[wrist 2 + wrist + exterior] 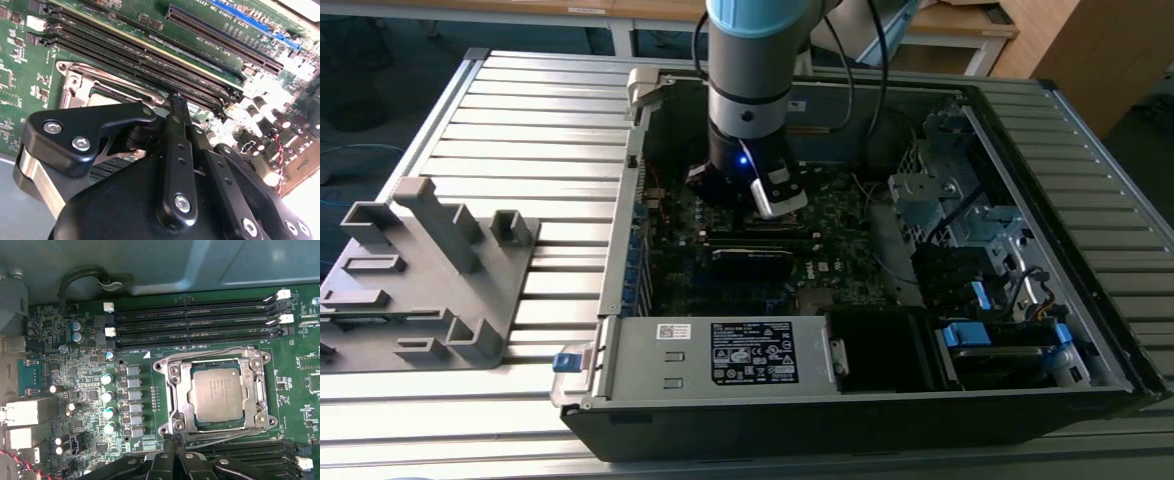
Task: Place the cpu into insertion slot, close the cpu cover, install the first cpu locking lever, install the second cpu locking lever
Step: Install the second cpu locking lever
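Observation:
In the first wrist view the cpu (217, 392), a dull silver square, lies in the insertion slot (172, 371) on the green motherboard. The cpu cover (182, 390) lies flat over it, and the chip's top shows through the window. Thin wire levers run along two opposite sides of the socket. My gripper (172, 446) hovers close beside the socket edge with its black fingers together and nothing between them. The second wrist view shows the same fingertips (177, 100) meeting just above the board, with the cover (70, 82) behind them. In the exterior view the gripper (727, 195) reaches down inside the open computer case.
Long black memory slots (195, 315) flank the socket on both sides. Capacitors (107, 395) and rear ports (25, 412) stand nearby. The case walls (627, 200), drive cage (947, 200) and power supply (747, 355) hem in the arm. A grey fixture (434, 270) sits on the slatted table.

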`<state>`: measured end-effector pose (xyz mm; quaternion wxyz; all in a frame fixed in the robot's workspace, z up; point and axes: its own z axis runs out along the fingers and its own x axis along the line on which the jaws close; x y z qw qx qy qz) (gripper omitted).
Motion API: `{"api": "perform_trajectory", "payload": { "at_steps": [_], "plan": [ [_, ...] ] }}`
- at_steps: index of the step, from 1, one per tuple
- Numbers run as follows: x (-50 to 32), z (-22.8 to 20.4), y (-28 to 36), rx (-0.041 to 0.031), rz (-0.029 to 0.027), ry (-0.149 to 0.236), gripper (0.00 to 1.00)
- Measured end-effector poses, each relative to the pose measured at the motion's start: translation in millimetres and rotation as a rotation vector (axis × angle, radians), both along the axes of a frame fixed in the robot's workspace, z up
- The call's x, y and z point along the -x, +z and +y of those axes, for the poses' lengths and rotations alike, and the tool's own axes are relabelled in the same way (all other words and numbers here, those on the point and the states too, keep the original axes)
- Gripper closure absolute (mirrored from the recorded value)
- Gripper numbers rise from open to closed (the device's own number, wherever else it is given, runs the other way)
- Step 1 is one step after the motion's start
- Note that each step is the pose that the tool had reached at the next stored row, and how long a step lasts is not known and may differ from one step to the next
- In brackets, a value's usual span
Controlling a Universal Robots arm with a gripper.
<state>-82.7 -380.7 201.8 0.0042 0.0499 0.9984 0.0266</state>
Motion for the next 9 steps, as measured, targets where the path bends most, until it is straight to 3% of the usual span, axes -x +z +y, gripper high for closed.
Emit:
{"api": "perform_trajectory", "payload": {
  "at_steps": [9],
  "plan": [
    [0.3,0.0,-0.9,-0.0057,-0.0001,0.000,0.89]
  ]
}}
